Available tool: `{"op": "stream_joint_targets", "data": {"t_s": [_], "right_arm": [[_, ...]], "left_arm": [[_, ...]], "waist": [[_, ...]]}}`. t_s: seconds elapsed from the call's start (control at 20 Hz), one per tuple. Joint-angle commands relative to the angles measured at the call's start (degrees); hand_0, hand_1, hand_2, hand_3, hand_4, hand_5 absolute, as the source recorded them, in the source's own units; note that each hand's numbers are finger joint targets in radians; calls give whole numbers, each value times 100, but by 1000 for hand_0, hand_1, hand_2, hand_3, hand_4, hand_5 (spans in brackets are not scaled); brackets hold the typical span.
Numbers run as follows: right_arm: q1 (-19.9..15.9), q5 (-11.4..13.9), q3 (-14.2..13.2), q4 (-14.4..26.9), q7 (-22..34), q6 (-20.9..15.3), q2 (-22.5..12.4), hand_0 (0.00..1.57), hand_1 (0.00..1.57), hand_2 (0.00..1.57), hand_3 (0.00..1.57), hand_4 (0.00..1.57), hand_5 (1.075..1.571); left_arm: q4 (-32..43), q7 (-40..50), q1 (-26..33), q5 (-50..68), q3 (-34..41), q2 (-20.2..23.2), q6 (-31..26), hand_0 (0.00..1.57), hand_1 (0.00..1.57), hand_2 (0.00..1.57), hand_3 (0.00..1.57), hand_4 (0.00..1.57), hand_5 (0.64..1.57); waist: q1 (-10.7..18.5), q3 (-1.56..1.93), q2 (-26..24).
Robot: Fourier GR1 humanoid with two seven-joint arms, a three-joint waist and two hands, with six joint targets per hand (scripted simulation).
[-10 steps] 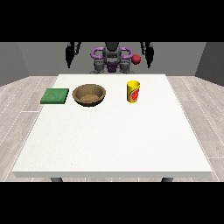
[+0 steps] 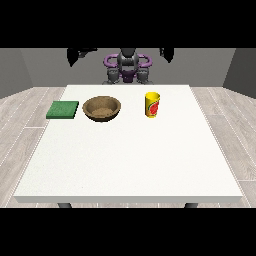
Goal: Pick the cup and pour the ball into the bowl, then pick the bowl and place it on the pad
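While both hands [image 2: 80, 53] [image 2: 166, 53] hung raised beyond the table's [image 2: 128, 165] far edge, their fingers couldn't be told. Along that edge sat pad [image 2: 63, 109], bowl [image 2: 102, 108] just beside it, and cup [image 2: 152, 104] well apart, nothing between.

Small dark grey robot [image 2: 128, 65] with purple rings at the shoulders, black hands [image 2: 166, 53] on black arms.

You've got three obstacles along the table's [image 2: 130, 160] far edge: pad [image 2: 63, 109], bowl [image 2: 102, 107] just beside it, cup [image 2: 152, 104] well apart. Wide lane between bowl and cup. Near half unobstructed. Both hands [image 2: 75, 53] [image 2: 167, 52] hang high above.
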Motion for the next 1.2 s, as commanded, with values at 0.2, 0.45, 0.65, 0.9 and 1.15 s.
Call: {"op": "stream_joint_targets", "data": {"t_s": [0.2, 0.45, 0.65, 0.9, 1.15], "right_arm": [[-195, -359, -479, 1277, -1727, 812, -59, 0, 0, 0, 0, 82, 1562], [-592, -144, -452, 1707, -2016, 908, -139, 0, 0, 0, 0, 0, 1560], [-1338, -343, -789, 2279, -2295, 1017, -367, 0, 0, 0, 0, 0, 1557], [-1712, -341, -657, 2234, -2692, 1128, -242, 0, 0, 0, 0, 0, 1549], [-1960, -290, -825, 3079, -2938, 1255, -453, 0, 0, 0, 0, 0, 1547]], "left_arm": [[337, -1093, -293, 50, -240, -178, 540, 0, 0, 0, 0, 0, 1472], [852, -1150, -905, -38, 147, -164, 384, 0, 0, 0, 0, 0, 1459], [1296, -1339, -1700, -115, 408, -51, 473, 0, 0, 0, 0, 0, 1444], [2369, -2437, -2255, 194, 1132, 183, 343, 0, 0, 0, 0, 0, 1460], [2997, -2589, -2591, 130, 1256, 382, 306, 0, 0, 0, 0, 0, 1428]], "waist": [[13, -8, 1016], [-113, -8, 1232], [-99, -7, 1796], [-387, -11, 2532], [-300, -9, 2370]]}}
